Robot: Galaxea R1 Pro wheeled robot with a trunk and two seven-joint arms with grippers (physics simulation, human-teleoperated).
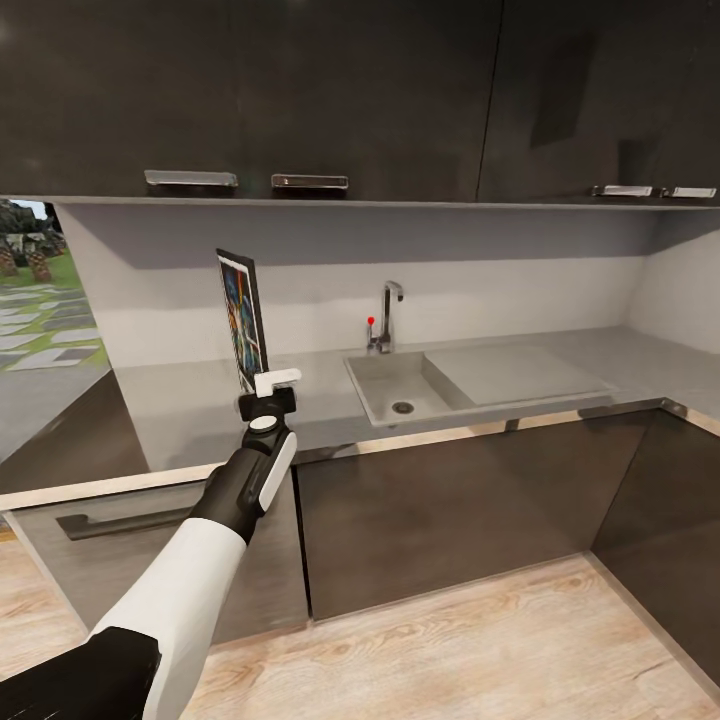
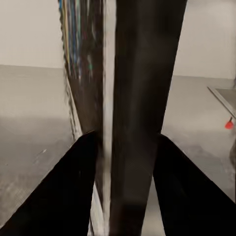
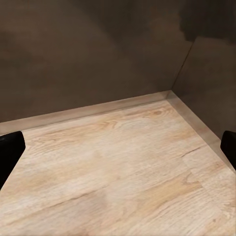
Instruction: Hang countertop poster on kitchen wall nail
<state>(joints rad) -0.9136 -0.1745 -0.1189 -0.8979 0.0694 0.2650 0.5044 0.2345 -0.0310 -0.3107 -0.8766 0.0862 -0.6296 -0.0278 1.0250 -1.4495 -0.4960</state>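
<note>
poster: we see the poster [image 1: 241, 318] upright and edge-on above the tabletop, lifted clear of it, its coloured face turned toward the left of the head view; in the left wrist view the poster [image 2: 132, 98] runs as a dark band with a pale edge between the two fingers.
left end effector: our left end effector [image 1: 266, 381] is clamped on the bottom edge of the poster, the arm reaching up from the lower left of the head view; in the left wrist view the left end effector [image 2: 123, 162] has both dark fingers [image 2: 64, 191] pressed against the frame on either side.
right end effector: our right end effector [image 3: 118, 147] points at the wooden floor [image 3: 123, 167], its fingertips [image 3: 10, 147] spread wide at the two edges of the view, nothing between them.
tabletop: the grey tabletop [image 1: 190, 410] runs along the wall and turns a corner at the right; the poster stands over its left part.
sink: the sink [image 1: 400, 385] is set into the tabletop to the right of the poster, well apart from it, with a chrome tap [image 1: 388, 315] behind it.
cabinets: dark upper cabinets [image 1: 300, 90] hang above, and dark lower cabinets [image 1: 440, 510] sit below the tabletop.
floor corner: in the right wrist view the floor meets dark cabinet fronts [image 3: 88, 54] at a corner.
</note>
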